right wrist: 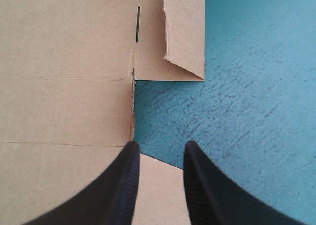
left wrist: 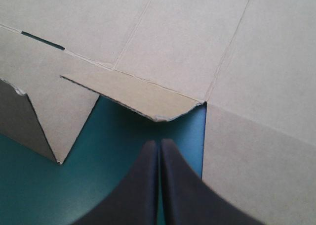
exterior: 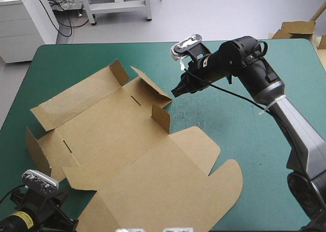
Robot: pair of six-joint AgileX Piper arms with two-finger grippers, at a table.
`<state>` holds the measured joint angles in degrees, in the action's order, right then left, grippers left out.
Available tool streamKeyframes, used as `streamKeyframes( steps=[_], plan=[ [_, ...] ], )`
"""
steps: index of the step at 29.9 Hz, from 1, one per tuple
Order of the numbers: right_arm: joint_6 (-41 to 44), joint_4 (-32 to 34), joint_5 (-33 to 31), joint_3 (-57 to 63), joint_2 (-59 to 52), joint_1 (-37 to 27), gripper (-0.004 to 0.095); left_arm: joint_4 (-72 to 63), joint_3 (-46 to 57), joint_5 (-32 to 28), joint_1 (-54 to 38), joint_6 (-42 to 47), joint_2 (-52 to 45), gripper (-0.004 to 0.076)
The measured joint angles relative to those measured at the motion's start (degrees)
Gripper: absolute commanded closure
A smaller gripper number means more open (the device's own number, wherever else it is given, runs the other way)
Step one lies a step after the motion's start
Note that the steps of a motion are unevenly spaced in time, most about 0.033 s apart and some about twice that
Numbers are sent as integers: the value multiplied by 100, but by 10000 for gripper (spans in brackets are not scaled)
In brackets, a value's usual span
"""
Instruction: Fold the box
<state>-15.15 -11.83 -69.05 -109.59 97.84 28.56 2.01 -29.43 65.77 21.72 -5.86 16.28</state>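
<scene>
High view: the box (exterior: pixel 127 155) lies as a cut brown sheet, opened out over the left and middle of the bench (exterior: pixel 244 135). A few small flaps (exterior: pixel 162 117) along its far and left edges stand up. The right arm (exterior: pixel 254 74) reaches in from the right toward the far middle, and the right jaws are just beside the box's far right corner. The left arm (exterior: pixel 30 214) sits low at the near left corner, by the box's near edge. More brown board (exterior: pixel 298 28) shows beyond the bench's far right corner.

Left wrist view: the left jaws are closed to a point and hold nothing. Their black fingers (left wrist: pixel 143 185) are over the teal-green cover (left wrist: pixel 49 195), in a notch of the box. A round-cornered flap (left wrist: pixel 143 96) lies just ahead, slightly lifted.

Right wrist view: the right jaws stand narrowly apart and empty. One finger (right wrist: pixel 118 190) is over the box's edge and the other over bare cover. A slot (right wrist: pixel 138 24) is cut in the board ahead.
</scene>
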Motion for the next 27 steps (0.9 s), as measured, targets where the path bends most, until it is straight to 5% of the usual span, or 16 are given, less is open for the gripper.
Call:
streamKeyframes(
  steps=[5,27],
  plan=[
    [0,-6,0,0,0,0,217,0,0,0,0,0,0,731],
    [9,-97,51,0,78,0,240,0,0,0,0,0,0,731]
  ],
)
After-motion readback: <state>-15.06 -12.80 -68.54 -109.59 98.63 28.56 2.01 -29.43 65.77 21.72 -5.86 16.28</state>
